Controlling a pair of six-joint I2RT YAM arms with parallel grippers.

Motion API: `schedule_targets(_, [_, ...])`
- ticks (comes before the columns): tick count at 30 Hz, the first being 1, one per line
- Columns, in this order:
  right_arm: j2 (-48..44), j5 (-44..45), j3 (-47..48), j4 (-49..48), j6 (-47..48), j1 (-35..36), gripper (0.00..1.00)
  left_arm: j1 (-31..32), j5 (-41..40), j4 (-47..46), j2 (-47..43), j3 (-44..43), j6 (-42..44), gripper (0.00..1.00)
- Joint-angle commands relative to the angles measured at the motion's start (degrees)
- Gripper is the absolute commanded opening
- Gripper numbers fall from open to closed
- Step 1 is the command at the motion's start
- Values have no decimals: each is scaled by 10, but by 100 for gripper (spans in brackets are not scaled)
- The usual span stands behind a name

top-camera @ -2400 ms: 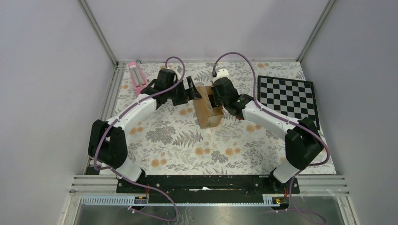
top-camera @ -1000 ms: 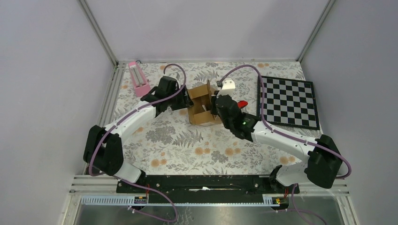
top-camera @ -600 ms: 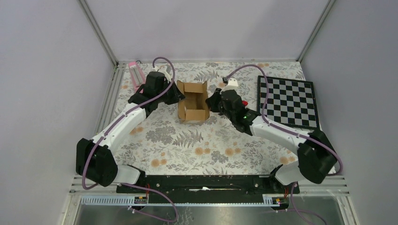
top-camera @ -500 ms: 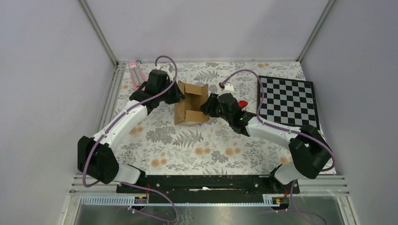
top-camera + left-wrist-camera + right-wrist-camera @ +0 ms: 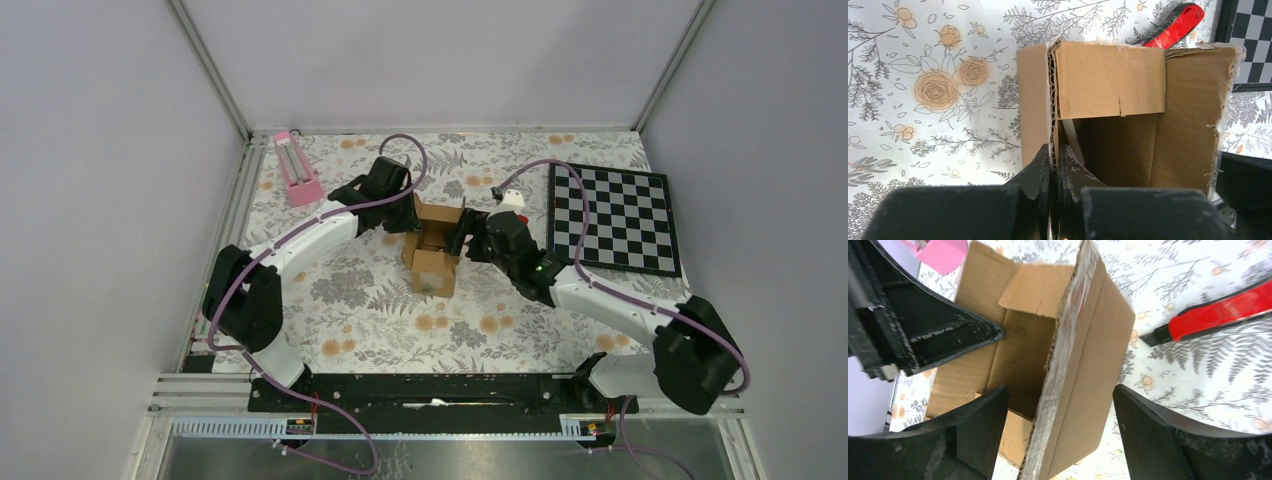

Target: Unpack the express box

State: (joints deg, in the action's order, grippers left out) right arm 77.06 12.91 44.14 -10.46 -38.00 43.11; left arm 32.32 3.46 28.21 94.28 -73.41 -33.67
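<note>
Shifted rightward and nearer the arm bases since half a second ago, the express box (image 5: 433, 262) sits open-topped on the surface (image 5: 370, 310) between both arms. The left end effector (image 5: 1054, 157) pinches one side wall tightly. The right end effector (image 5: 1060, 392), spread wide, straddles the opposite wall.

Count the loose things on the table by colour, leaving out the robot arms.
Brown: 1, the express box
Pink: 1, the pink object
Red: 1, the cutter
Black-and-white: 1, the chessboard
Total: 4
</note>
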Motion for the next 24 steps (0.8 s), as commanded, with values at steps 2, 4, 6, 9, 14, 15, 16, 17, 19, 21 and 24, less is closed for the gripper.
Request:
schedule_targets(2, [-78, 48, 8, 56, 47, -7, 83, 10, -9, -5, 5, -14, -1, 7])
schedule_targets(4, [-84, 43, 25, 76, 54, -6, 83, 10, 0, -6, -2, -18, -1, 15])
schedule_targets(6, [-85, 37, 33, 82, 58, -6, 82, 10, -1, -2, -12, -22, 1, 18])
schedule_targets(9, [-81, 31, 49, 90, 62, -6, 82, 8, -29, 32, -30, -40, 24, 11])
schedule_targets(14, [-69, 14, 71, 89, 63, -5, 80, -1, -90, 108, -58, -87, 82, 12])
schedule_targets(15, [-65, 11, 76, 89, 64, -6, 80, -1, -108, 130, -59, -100, 92, 11])
schedule_targets(16, [-61, 10, 80, 88, 64, -5, 80, -1, -124, 145, -61, -108, 99, 11])
schedule_targets(17, [-56, 9, 84, 87, 65, -5, 80, -1, -136, 155, -64, -113, 107, 11])
schedule_targets(19, [-49, 5, 91, 87, 67, -6, 80, 7, -155, 172, -60, -121, 120, 16])
schedule_targets(21, [-46, 9, 95, 89, 71, -5, 80, 38, -210, 205, -28, -143, 123, 23])
schedule_targets(24, [-57, 23, 88, 99, 76, -5, 81, 81, -229, 196, 18, -140, 101, 50])
